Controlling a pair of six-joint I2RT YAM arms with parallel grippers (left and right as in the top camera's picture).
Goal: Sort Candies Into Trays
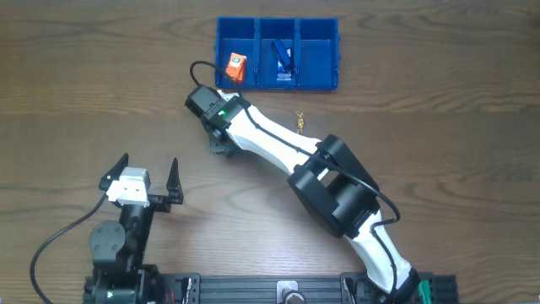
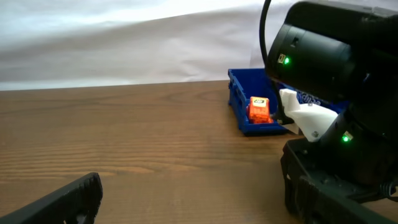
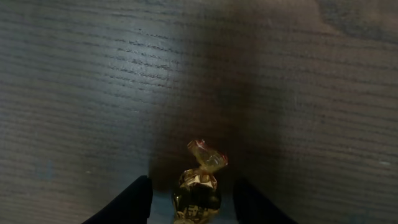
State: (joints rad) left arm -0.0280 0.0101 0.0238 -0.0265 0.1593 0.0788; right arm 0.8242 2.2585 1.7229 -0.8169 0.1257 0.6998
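A brown wood-grain table meets a white backdrop.

left tool spread wide, right tool seemingly parted.

Right wrist view: the gold-wrapped candy and the fingers of the right gripper on either side of it are cut off by the picture's edge. Left wrist view: the right arm hides most of the blue tray, leaving one end with an orange candy in sight, and one finger of the left gripper is cropped at the corner. Top view: a small gold object on the table is too small to identify
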